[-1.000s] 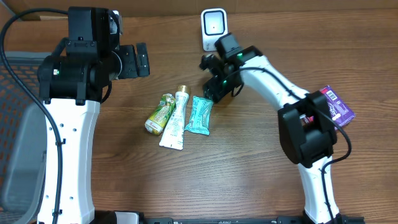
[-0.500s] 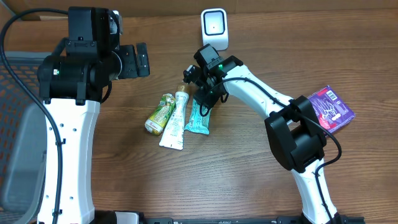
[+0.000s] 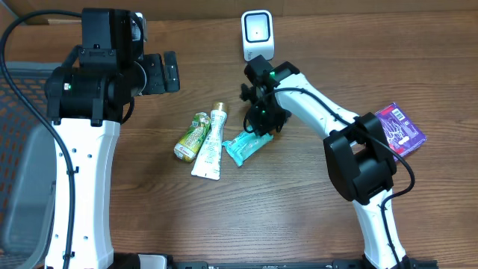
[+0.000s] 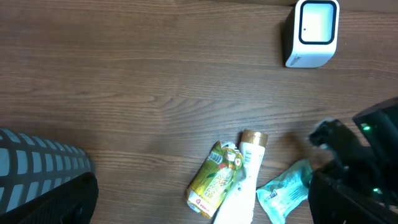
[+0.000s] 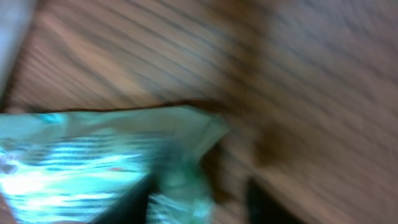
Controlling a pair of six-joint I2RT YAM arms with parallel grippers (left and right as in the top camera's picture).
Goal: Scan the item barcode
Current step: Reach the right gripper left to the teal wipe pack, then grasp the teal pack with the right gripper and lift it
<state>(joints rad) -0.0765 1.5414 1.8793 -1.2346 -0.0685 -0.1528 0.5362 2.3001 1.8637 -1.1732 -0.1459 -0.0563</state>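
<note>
The white barcode scanner point(image 3: 257, 33) point(image 4: 314, 31) stands upright at the back of the table. A teal packet point(image 3: 246, 146) point(image 4: 286, 190) point(image 5: 93, 162) lies slanted on the wood. Its upper right end sits between the fingers of my right gripper point(image 3: 261, 123) point(image 5: 199, 199). The right wrist view is blurred and shows some bare wood between the packet's end and one finger, so the grip is unclear. My left gripper point(image 3: 160, 72) point(image 4: 199, 208) hangs wide open above the table's left side, holding nothing.
A green-yellow pouch point(image 3: 192, 136) point(image 4: 214, 180) and a white tube point(image 3: 210, 142) point(image 4: 245, 180) lie side by side left of the teal packet. A purple packet point(image 3: 399, 127) rests at the right. A grey mesh basket point(image 3: 15, 112) stands at the left edge.
My right gripper came down onto the teal packet and shifted right. The packet swung from lying straight to slanted, its top end following the gripper. The left arm has not moved.
</note>
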